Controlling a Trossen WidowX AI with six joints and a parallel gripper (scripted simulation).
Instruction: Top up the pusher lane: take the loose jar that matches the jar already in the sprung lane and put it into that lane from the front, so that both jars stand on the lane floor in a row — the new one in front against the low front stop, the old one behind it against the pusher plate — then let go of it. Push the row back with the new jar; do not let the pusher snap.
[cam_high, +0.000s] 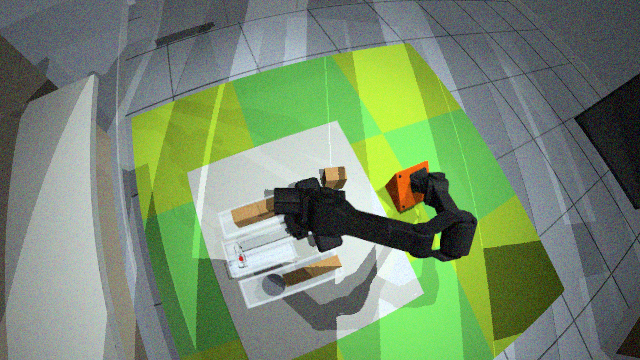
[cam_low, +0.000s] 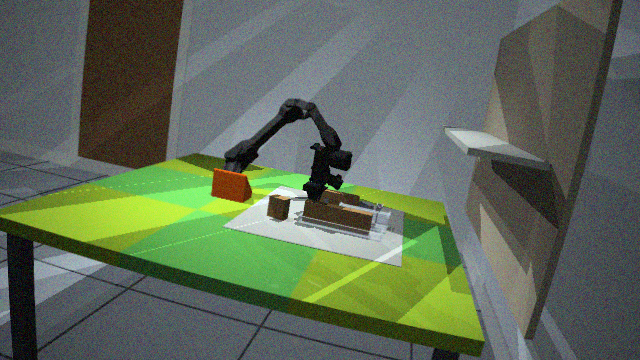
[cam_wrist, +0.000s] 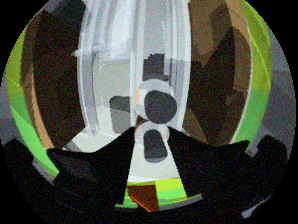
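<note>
My gripper (cam_low: 314, 194) (cam_wrist: 150, 129) points down over the front end of the lanes, shut on a small round jar with a dark grey lid (cam_wrist: 154, 145). A second jar with a dark lid (cam_wrist: 160, 106) stands just beyond it, inside the narrow clear-walled lane (cam_wrist: 186, 95), and the two look almost in line. Whether they touch, and whether the held jar is on the lane floor, I cannot tell. A dark block shape (cam_wrist: 154, 65) lies behind the second jar. In the top view the arm hides both jars and my fingertips.
Brown blocks (cam_high: 252, 212) (cam_high: 312, 270) (cam_low: 337, 216) fill the outer lanes on both sides. A clear channel with a red dot (cam_high: 241, 258) lies beside the narrow lane. A round grey patch (cam_high: 273, 284) shows in one outer lane. A loose brown block (cam_high: 335, 177) (cam_low: 278, 206) stands nearby.
</note>
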